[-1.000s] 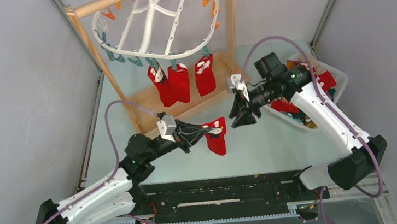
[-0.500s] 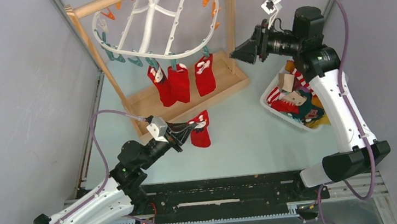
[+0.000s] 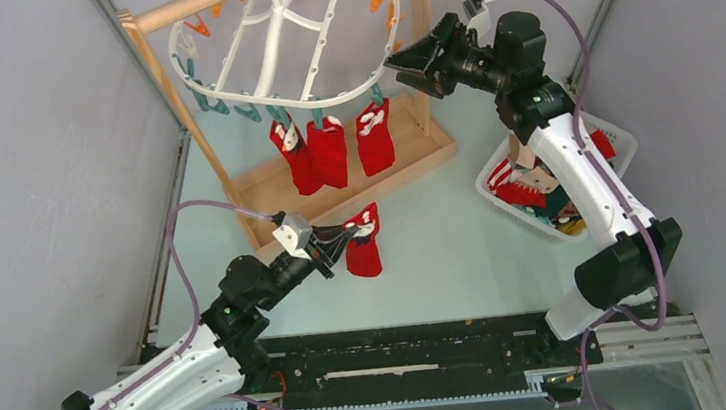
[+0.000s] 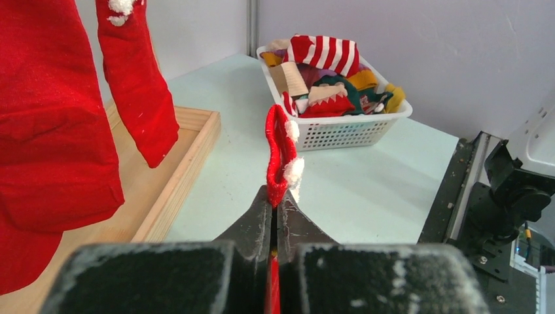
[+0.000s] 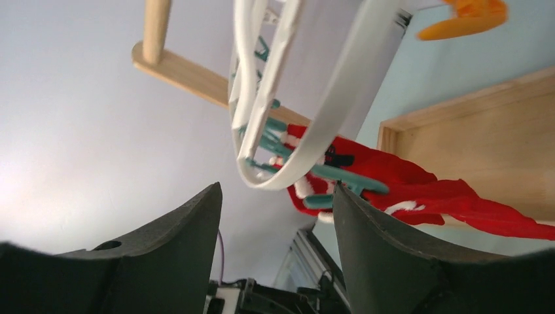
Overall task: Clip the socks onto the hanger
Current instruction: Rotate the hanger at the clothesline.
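Above the pale green counter (image 3: 444,257), a small white-trimmed red fabric sock (image 3: 363,250) hangs by its cuff from the tightly closed left gripper (image 3: 335,246). On the large white plastic oval hanger (image 3: 329,98), three red socks (image 3: 329,153) hang clipped. At its right rim the right gripper (image 3: 405,60) gapes, holding nothing. Next, I judge, it must squeeze an orange clothespin (image 3: 378,1) open while the left lifts the cuff in. Farther right, a white plastic basket (image 3: 499,197) holds striped, beige and teal socks (image 4: 327,55).

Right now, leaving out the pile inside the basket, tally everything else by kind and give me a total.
Hanger: 1
Wooden stand: 1
Basket: 1
Clipped red socks: 3
Red sock pinched in the left gripper: 1
Total: 7
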Motion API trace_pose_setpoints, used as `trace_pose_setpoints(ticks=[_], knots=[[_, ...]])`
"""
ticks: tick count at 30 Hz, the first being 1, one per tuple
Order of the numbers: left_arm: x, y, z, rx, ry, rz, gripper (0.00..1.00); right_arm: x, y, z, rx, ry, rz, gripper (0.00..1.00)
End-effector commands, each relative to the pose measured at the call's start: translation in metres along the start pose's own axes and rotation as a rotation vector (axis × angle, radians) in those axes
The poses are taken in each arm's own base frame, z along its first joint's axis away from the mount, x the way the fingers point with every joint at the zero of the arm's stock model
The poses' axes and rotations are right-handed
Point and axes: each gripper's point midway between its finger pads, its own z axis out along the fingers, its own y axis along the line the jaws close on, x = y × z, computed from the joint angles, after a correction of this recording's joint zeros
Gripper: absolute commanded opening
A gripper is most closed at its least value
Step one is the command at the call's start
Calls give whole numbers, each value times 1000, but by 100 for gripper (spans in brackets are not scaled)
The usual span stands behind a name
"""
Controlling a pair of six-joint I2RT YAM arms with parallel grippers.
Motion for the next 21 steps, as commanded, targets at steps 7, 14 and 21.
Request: trace_pose_setpoints(ticks=[7, 14, 21], knots=[[-20, 5, 1, -25, -35, 64, 0, -7, 6, 27, -36, -48, 125, 69], [-18, 8, -2, -39, -31, 74, 0, -5, 0, 35, -28, -52, 175, 56], [-21, 8, -4, -40, -23, 83, 0, -27, -2, 28, -27, -89, 175, 32]])
